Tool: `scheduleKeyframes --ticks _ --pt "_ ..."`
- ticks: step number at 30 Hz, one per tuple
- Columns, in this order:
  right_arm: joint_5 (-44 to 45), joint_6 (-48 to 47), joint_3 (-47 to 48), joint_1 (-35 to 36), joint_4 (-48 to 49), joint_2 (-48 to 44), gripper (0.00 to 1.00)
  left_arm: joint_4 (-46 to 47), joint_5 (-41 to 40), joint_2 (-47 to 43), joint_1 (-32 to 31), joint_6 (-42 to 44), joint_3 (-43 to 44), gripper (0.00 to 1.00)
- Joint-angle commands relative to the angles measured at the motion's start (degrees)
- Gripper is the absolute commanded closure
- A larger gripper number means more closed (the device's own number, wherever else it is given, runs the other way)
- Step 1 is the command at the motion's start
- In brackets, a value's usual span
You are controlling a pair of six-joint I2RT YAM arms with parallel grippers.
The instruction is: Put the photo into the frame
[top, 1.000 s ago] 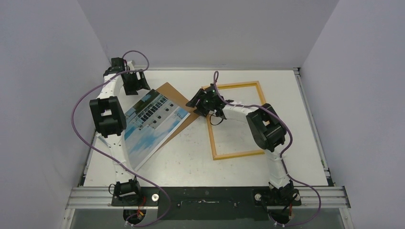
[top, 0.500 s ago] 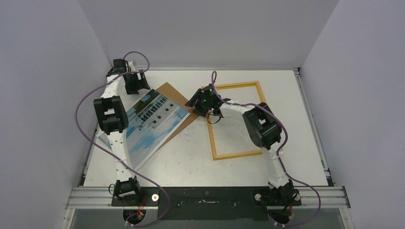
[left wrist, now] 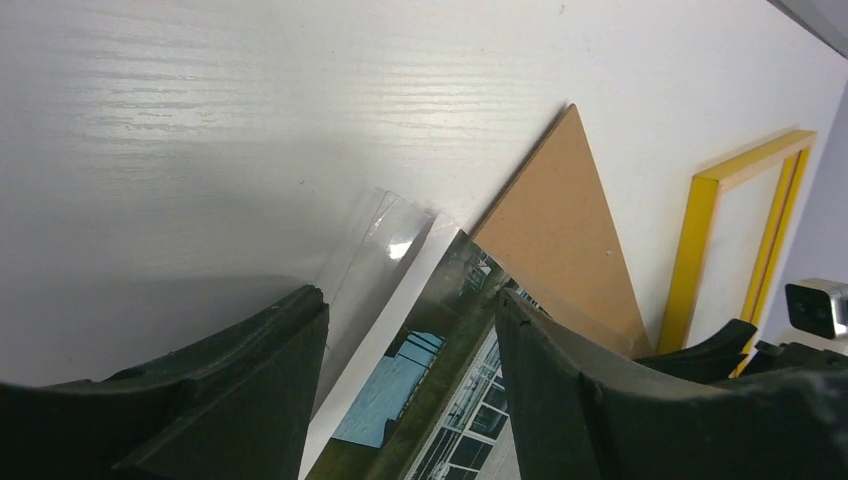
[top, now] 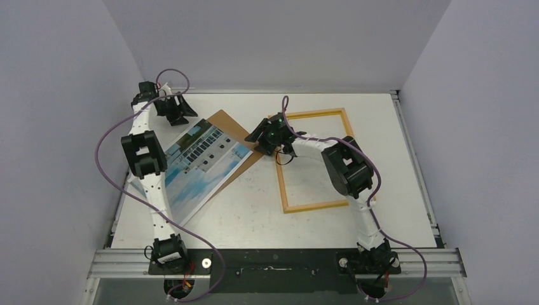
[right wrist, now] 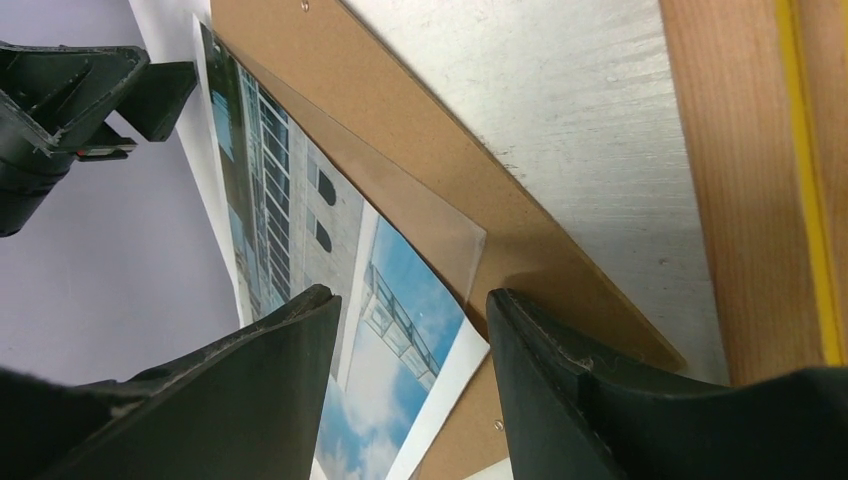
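**Top view.** The photo (top: 204, 163) lies flat on the left half of the table (top: 254, 219), skewed, with one corner overlapping a brown board (top: 224, 121). The frame (top: 316, 206) lies flat to the right with nothing in its opening, so the insertion is judged not yet begun. The left gripper (top: 175, 112) is at the photo's far corner and the right gripper (top: 260, 137) at its right corner, between photo and frame. This suggests a lift from two corners.

**Left wrist.** The fingers (left wrist: 270, 350) stand apart with nothing clamped. The photo's corner (left wrist: 440, 385) lies just below and between them, on top of a clear sheet (left wrist: 390, 240). Whether there is contact cannot be told.

**Right wrist.** The fingers (right wrist: 290, 350) stand apart and empty. The photo (right wrist: 290, 215) and the clear sheet (right wrist: 440, 235) lie directly ahead on the board (right wrist: 420, 130). The frame's wooden rail (right wrist: 740, 150) lies just beside them.
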Motion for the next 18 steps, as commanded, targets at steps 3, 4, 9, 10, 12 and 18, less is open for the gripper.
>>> scheduleKeyframes --ticks 3,4,9,10,12,18 --pt "-2.9 1.8 0.1 0.9 -0.6 4.1 0.43 -5.4 4.9 5.0 0.4 -2.1 0.7 0.4" --pt "-3.0 2.1 0.1 0.8 -0.4 4.2 0.43 -5.5 5.3 5.1 0.5 -2.4 0.5 0.4" --pt "-3.6 2.3 -0.1 0.9 0.2 4.4 0.43 -1.5 10.7 5.4 1.8 -6.8 -1.7 0.42" --pt "-3.6 2.4 -0.2 0.9 0.1 4.4 0.43 -0.2 12.0 5.5 2.3 -8.7 -2.1 0.43" --pt "-3.9 2.6 -0.6 0.9 0.5 4.5 0.43 2.3 14.5 5.7 3.0 -11.2 -2.6 0.46" --pt "-6.6 4.8 -2.4 0.9 9.4 4.6 0.43 8.3 18.6 4.5 3.1 -14.8 -5.0 0.52"
